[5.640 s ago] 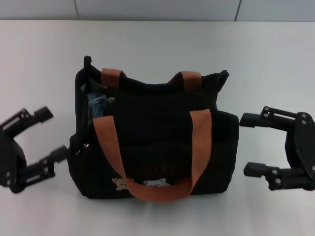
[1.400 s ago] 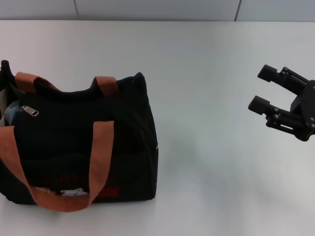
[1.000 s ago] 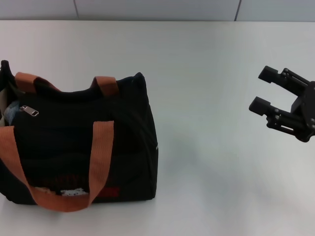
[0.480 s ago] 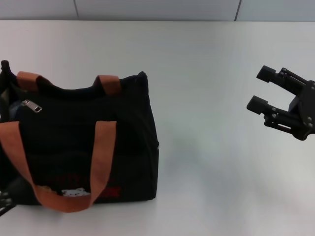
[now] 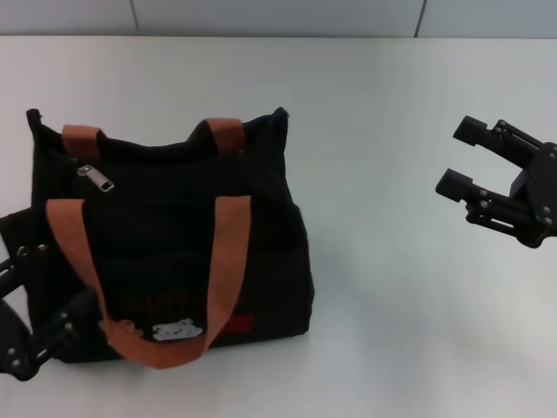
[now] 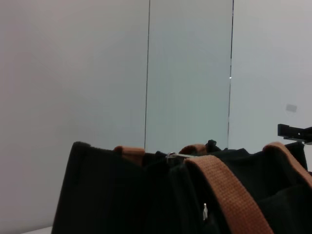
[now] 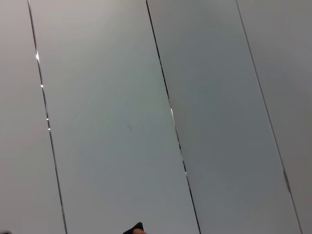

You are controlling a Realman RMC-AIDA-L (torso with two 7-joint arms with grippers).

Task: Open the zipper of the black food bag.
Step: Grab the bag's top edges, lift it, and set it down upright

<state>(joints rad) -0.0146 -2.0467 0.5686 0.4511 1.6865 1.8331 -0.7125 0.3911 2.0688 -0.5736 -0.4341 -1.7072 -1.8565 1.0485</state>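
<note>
Jaws on the left gripper (image 5: 39, 292) are being held spread apart at the near-left corner, right against the left end of the black food bag (image 5: 174, 244), with nothing pinched between them. The bag is being kept upright on the white table (image 5: 374, 113), left of centre. The zipper (image 5: 94, 178) pull is being shown near the bag's far-left top edge. The right gripper (image 5: 457, 157) is being held open too, well off to the right.

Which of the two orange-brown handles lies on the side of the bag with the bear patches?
The long handle looping down the front, nearest the left gripper; the rear handle only peeks above the top edge.
</note>
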